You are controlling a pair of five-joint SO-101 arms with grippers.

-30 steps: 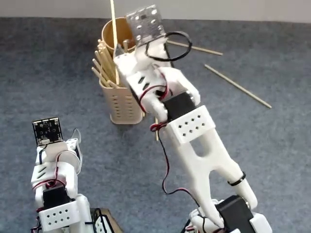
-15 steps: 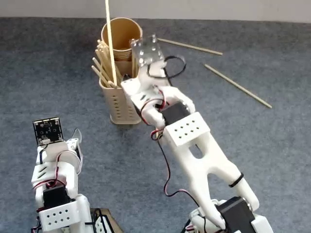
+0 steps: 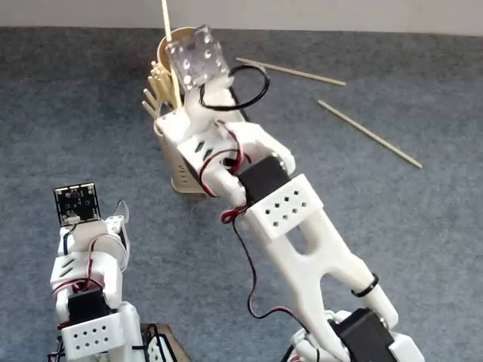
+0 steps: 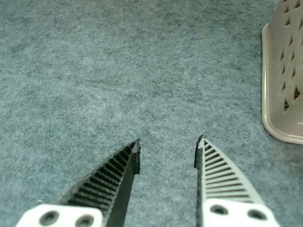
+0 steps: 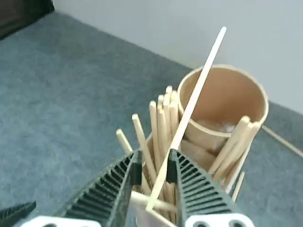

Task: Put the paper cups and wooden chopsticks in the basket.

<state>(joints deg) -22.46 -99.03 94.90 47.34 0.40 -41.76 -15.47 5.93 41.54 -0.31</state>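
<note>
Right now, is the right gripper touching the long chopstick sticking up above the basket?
Touching. In the right wrist view the chopstick runs between the fingers of the right gripper, resting against one fingertip.

— The cup?
— A tan paper cup (image 5: pixel 222 104) stands upright in the beige slotted basket (image 4: pixel 284 75), a bundle of chopsticks (image 5: pixel 160 123) upright beside it.
— And the rest?
— One long chopstick (image 5: pixel 189 113) rises steeply past the cup's rim, not yet pinched between the jaws of the right gripper (image 5: pixel 154 172). A loose chopstick (image 3: pixel 302 73) and a second loose chopstick (image 3: pixel 370 134) lie flat on the desk (image 3: pixel 75 136)
</note>
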